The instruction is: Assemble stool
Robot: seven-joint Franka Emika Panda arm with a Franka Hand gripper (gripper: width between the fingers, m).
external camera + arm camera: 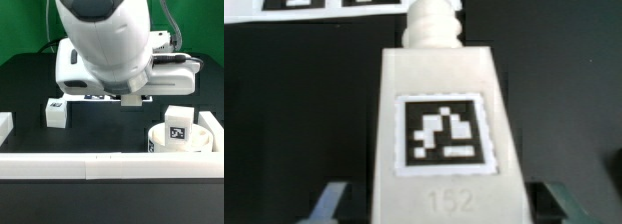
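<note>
Gripper (pixel 441 206) is clamped on a white plastic rectangular leg block (pixel 441 110) with a black-and-white tag. The thick round white seat disc (pixel 206 140) sits at the exterior view's right, with another tagged leg (pixel 180 125) standing in it.

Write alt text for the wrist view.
A white leg bearing a black-and-white tag is clamped in the gripper, its screw tip pointing away from the camera. Beyond it lie the black table and the marker board.
</note>
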